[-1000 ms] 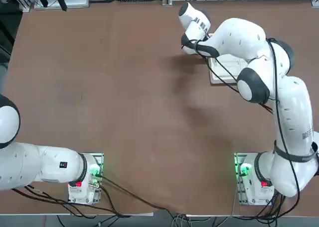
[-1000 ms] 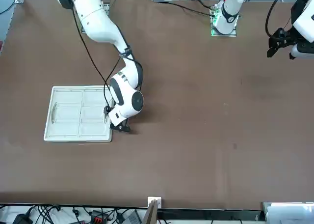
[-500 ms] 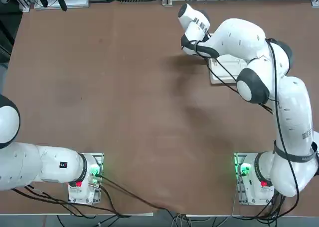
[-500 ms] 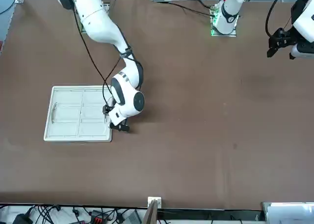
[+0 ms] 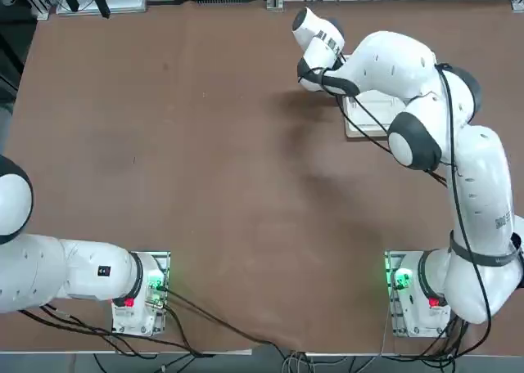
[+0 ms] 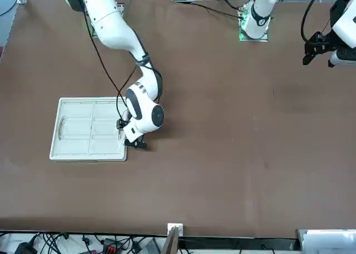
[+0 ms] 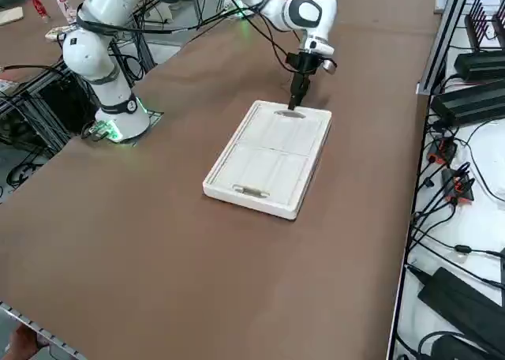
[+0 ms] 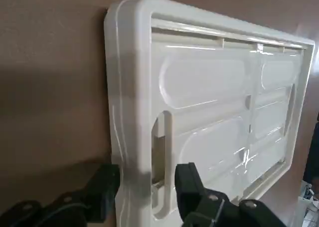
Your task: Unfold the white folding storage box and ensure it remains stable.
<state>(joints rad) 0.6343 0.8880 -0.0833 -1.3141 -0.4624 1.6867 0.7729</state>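
One person's hand (image 7: 22, 343) shows at the lower left corner of the right side view, beyond the edge of the brown tabletop (image 7: 158, 249). Next comes the base of the right arm (image 7: 118, 123), with a green light glowing on it. Further right, the white folding storage box (image 7: 272, 159) lies folded flat on the tabletop, an oval handle cutout in each short side. At its far short side is the right gripper (image 7: 293, 105), fingers wide apart, one outside the rim and the other over the panel beside the cutout. Black power adapters (image 7: 465, 309) lie rightmost, on a white surface.
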